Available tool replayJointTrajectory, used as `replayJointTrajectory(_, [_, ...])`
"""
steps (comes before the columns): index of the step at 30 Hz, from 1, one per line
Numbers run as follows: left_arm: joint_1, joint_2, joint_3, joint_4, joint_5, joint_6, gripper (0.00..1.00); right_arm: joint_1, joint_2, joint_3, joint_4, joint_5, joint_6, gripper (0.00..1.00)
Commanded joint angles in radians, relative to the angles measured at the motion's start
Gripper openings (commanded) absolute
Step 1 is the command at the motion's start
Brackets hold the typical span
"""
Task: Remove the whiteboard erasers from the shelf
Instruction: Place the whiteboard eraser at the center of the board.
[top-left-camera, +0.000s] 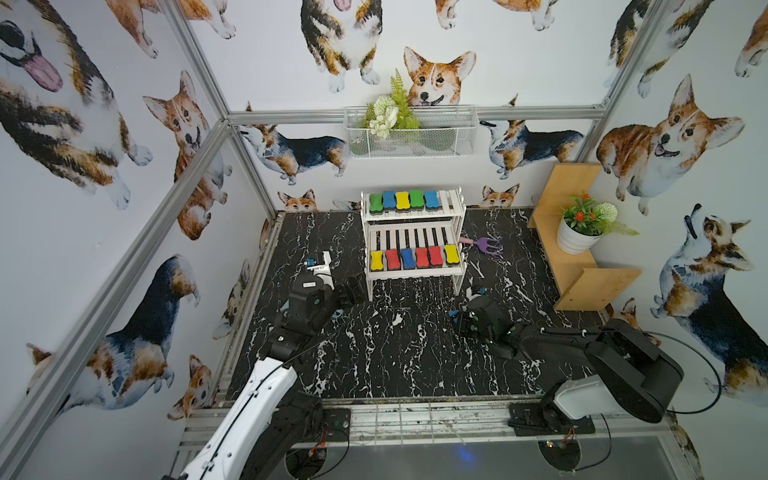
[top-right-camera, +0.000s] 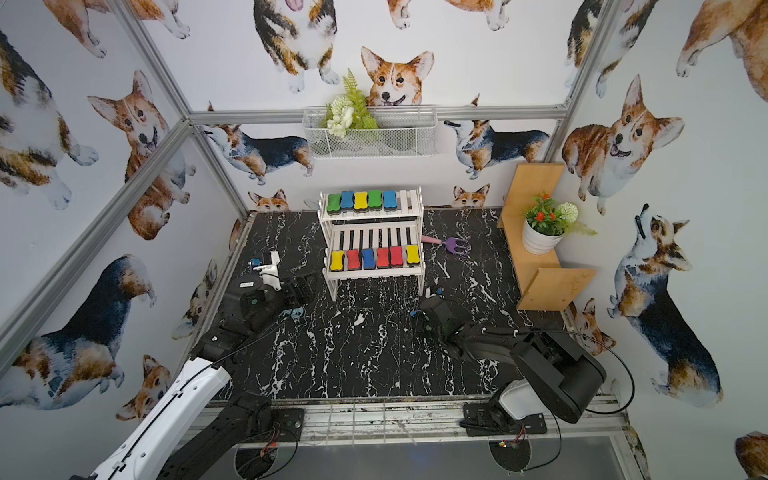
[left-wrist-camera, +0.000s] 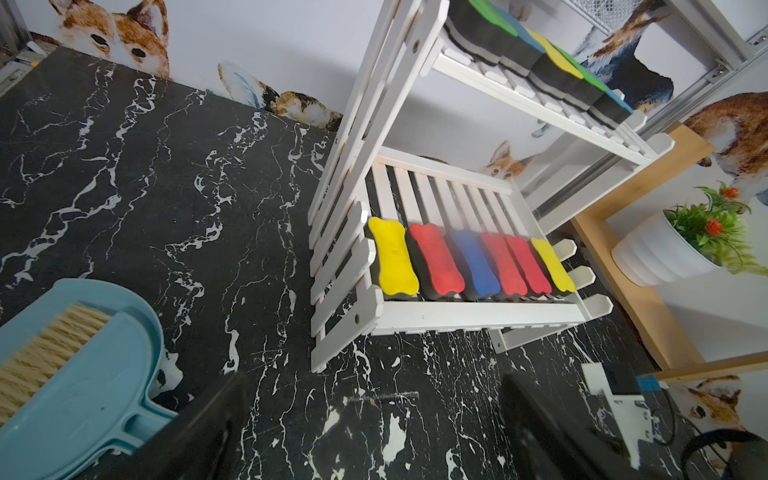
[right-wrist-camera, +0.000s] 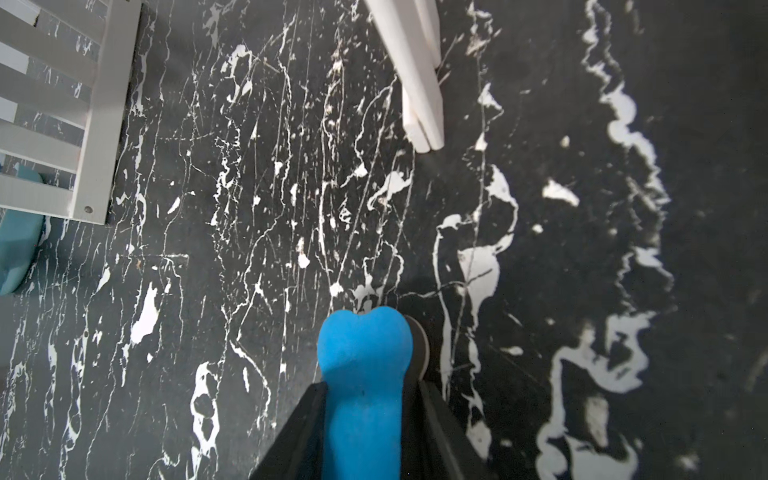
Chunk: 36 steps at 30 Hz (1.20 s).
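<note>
Right gripper (right-wrist-camera: 372, 386) clamps a blue eraser (right-wrist-camera: 361, 353), plain only in its wrist view. Bare desk (right-wrist-camera: 249, 249) lies ahead, with a shelf (right-wrist-camera: 419, 83) leg beyond. Left gripper (left-wrist-camera: 365, 436) gapes wide. Ahead of it eleven erasers (left-wrist-camera: 436, 257) fill both tiers, and a dustpan (left-wrist-camera: 83, 374) sits beside it.

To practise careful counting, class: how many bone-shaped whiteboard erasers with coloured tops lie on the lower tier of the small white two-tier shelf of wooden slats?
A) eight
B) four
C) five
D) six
D: in a top view the lower tier of the small white slatted shelf carries a row of six bone-shaped whiteboard erasers: yellow, red, blue, red, red, yellow.
</note>
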<state>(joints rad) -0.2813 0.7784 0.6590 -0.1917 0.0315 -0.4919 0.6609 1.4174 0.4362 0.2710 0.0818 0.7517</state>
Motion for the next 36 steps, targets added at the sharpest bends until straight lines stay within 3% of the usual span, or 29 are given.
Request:
replayJointTrajectory(1, [0.001, -0.006, -0.004, 0.016, 0.001, 0.015, 0.99, -0.001, 0.014, 0.006, 0.018, 0.01, 0.005, 0.46])
replayJointTrajectory(12, [0.001, -0.012, -0.007, 0.015, 0.004, 0.01, 0.99, -0.001, -0.004, 0.042, -0.049, 0.021, 0.009, 0.7])
replayJointTrajectory(22, [0.001, -0.014, 0.014, 0.003, 0.022, 0.01, 0.99, 0.0, -0.219, 0.126, -0.268, 0.036, -0.059, 0.71])
replayJointTrajectory(28, [0.001, -0.012, 0.011, 0.004, 0.022, 0.015, 0.99, -0.001, -0.337, 0.341, -0.455, 0.051, -0.165, 0.67])
replayJointTrajectory(36, [0.001, 0.011, 0.011, 0.0, 0.027, 0.023, 0.99, -0.005, -0.163, 0.791, -0.647, 0.094, -0.333, 0.67])
